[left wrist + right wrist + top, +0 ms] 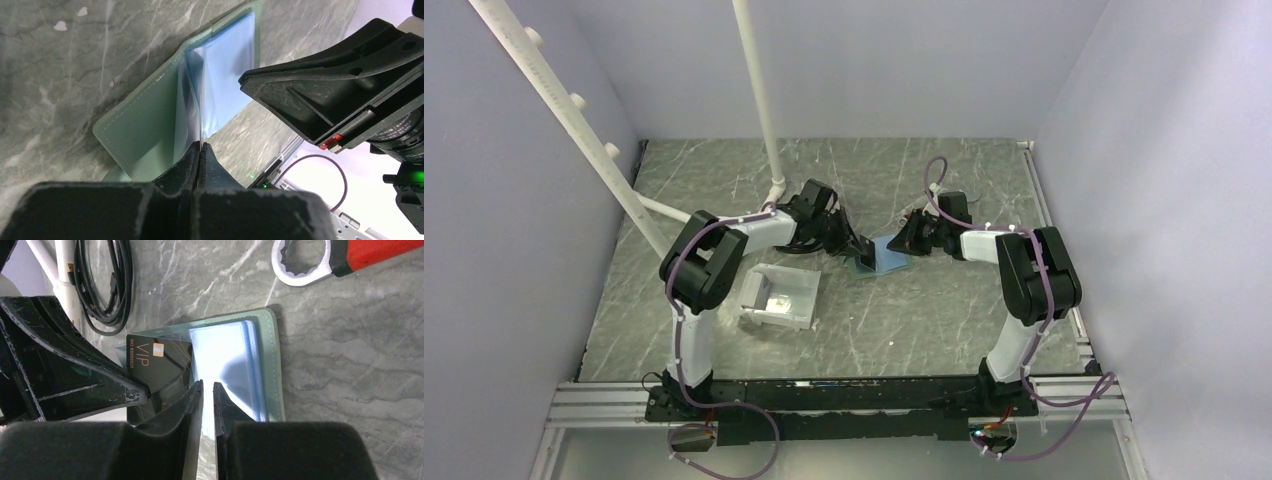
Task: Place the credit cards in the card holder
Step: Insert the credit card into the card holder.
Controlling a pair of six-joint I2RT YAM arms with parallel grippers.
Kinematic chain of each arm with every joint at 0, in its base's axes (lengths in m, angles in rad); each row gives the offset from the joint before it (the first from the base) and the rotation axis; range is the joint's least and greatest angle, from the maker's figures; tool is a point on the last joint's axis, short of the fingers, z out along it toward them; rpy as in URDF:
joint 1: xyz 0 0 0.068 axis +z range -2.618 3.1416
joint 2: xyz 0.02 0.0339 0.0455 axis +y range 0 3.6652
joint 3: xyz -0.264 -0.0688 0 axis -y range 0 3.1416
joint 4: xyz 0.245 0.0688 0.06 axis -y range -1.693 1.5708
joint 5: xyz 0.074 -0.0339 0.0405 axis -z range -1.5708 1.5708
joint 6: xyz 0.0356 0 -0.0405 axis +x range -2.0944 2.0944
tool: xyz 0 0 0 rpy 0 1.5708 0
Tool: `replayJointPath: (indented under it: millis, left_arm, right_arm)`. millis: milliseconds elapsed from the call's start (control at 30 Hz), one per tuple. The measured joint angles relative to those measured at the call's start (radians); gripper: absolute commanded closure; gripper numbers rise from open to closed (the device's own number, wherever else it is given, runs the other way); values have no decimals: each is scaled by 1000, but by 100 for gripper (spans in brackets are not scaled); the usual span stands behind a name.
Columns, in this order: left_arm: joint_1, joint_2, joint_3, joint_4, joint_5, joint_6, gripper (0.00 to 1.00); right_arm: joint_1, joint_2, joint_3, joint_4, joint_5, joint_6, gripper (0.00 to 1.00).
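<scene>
Marbled table (924, 330) carries open card holder (884, 255), white tray (814, 296) and wrench (340, 260).

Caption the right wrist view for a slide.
Right gripper above the open card holder, with a dark VIP card held over it by the left one, red-handled wrench beyond.

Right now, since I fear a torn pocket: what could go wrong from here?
1. The left tool pinches the dark VIP card near a thin translucent pocket leaf of the card holder; pushing could tear it or drag the card holder.
2. The dark VIP card is held on edge over the open card holder by the left tool; a jolt may knock it loose.
3. The right tool sits close beside the left tool; they might collide.
</scene>
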Motion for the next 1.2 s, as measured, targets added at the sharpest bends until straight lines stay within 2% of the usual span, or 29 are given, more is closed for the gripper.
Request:
replayJointPath:
  millis: [467,1200]
  left_arm:
    - [-1,16,-1,14,32,-18,100]
    - [1,47,-105,270,36,-171,100]
  right_arm:
    - [0,8,-1,0,0,0,85]
    - [-11,21,-28,29,4,34,88]
